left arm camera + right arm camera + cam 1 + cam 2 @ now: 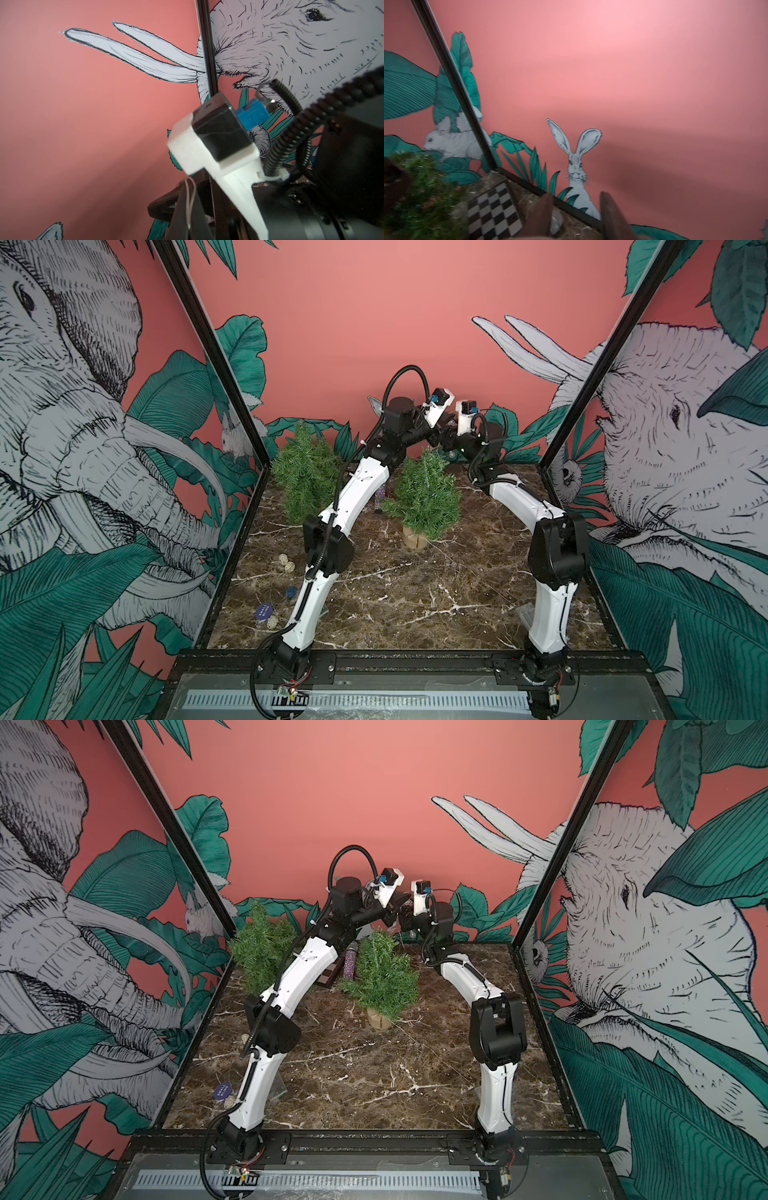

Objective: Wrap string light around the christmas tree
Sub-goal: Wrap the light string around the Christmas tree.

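Well, the table [415, 593] is big and brown. The tree [424, 493] stands on a wood stump [414, 537] near the middle back. A second tree [303, 472] stands on the left arm's side, near the wall. Both arms reach up and meet right over the tree top, very close together.

The left pincer [188, 187] is clenched, and it looks like it pinches the string light [190, 199], which is very thin, up above the tree. The right pincer [576, 199] is loose. Its fingers [610, 212] stand apart, and I see nothing between them.

What could go wrong? The arms could bump, because they are so close. The string light could slip out, or the right pincer could miss it, because it is so thin. It could catch on a branch, and then a hard pull might tip the tree off its stump. It could also snag on the second tree.

Some things are hard to see. In both top views the string light is too thin to spot, so I cannot tell if any loops sit on the tree yet. The wrists hide both pincers there. The right wrist view is blurry. The string light runs down out of the left wrist view, so I cannot see the rest of it.
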### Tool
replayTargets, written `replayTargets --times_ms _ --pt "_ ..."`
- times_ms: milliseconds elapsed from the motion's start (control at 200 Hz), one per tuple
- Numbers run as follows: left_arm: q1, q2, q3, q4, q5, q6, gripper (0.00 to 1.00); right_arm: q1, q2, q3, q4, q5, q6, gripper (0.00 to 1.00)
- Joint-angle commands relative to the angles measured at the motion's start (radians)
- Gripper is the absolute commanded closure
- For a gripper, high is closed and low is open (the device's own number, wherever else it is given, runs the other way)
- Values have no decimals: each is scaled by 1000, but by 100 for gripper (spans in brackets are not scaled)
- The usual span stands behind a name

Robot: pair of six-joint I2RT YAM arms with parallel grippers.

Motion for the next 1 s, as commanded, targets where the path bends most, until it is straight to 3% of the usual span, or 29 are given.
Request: replayTargets --times_ms 0,85,140,235,315,470,625,730,840,995 --pt "-9 -99 -23 -73 -22 59 85 -7 -35 11 81 123 -10 90" --pt "-7 -141 -50 -112 -114 105 61 -23 -51 14 84 143 9 99" --pt "-4 -174 -67 -148 -209 127 50 -31 -57 37 60 122 19 100" --pt "17 -243 -104 -235 -426 101 45 -30 -66 58 40 78 44 100" --pt "53 -324 -176 -321 -511 27 42 -23 -79 55 42 63 59 100" --pt "91 -559 -518 -287 -546 -113 41 -10 -82 63 29 60 64 100" --pt "79 -812 -938 -290 -637 -378 56 12 -83 61 8 52 52 100" --pt "-18 -968 -1265 -228 -709 -519 58 26 -84 59 -3 50 37 100" --pt "-131 -1051 -1521 -126 -697 -732 58 36 -78 82 -35 41 17 100" --pt "-308 -1046 -1747 145 -721 -966 54 38 -76 111 -70 23 9 100"
